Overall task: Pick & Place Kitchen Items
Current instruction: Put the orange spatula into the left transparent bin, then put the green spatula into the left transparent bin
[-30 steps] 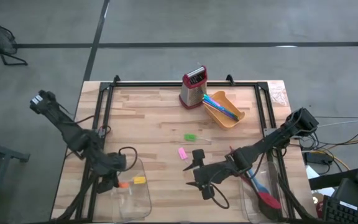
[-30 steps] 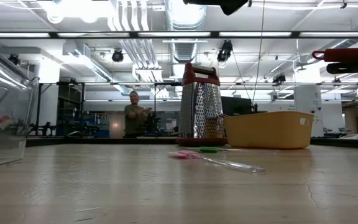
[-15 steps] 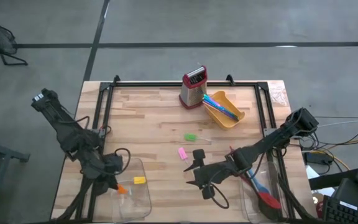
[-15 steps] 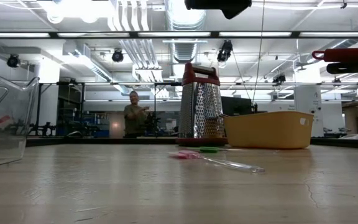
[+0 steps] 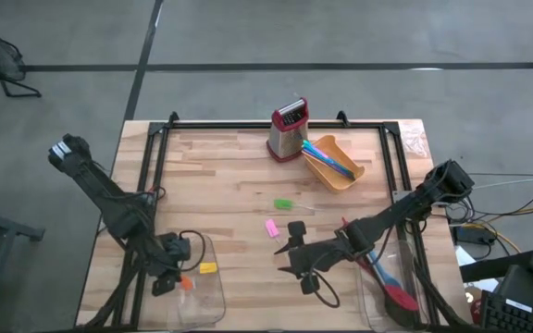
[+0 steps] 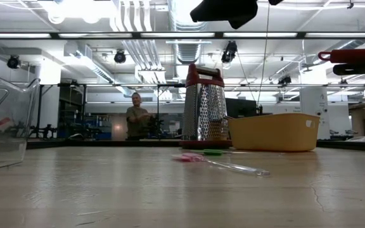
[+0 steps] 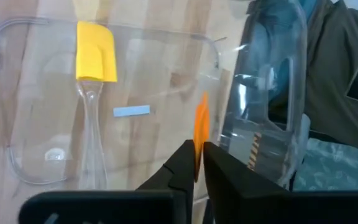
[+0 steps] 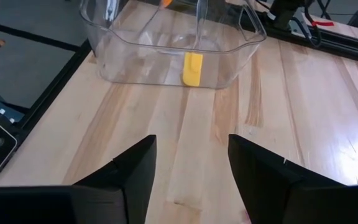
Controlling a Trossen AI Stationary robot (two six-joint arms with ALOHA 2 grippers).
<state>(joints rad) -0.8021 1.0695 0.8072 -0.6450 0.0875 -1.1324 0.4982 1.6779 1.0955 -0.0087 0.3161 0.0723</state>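
Observation:
My left gripper (image 5: 174,277) is above the clear tray (image 5: 213,298) at the table's near left, shut on a thin orange piece (image 7: 200,124). A yellow spatula with a clear handle (image 7: 96,53) lies flat on the tray's floor, and shows too in the high view as the yellow spatula (image 5: 208,268). My right gripper (image 5: 291,252) hovers open over bare wood near the table's middle, its fingers (image 8: 135,168) pointing toward that tray (image 8: 166,50). A pink piece (image 5: 271,227) and a green piece (image 5: 285,203) lie on the table just beyond it. My left gripper pinches the orange piece between its two fingers (image 7: 185,158), which slant downward toward the tray. The piece is seen edge-on and sticks out past the fingertips (image 7: 199,146). Whether its free end rests on the tray's floor I cannot tell.
A red-topped metal grater (image 5: 288,129) stands at the far edge, next to a yellow bowl (image 5: 345,176) holding blue sticks. A second clear tray (image 5: 378,310) at the near right holds a red spatula (image 5: 398,296). Black rails (image 5: 160,157) run along the table's sides.
My left gripper has moved down toward the clear tray, carrying the orange piece with it. The yellow spatula has stayed where it was.

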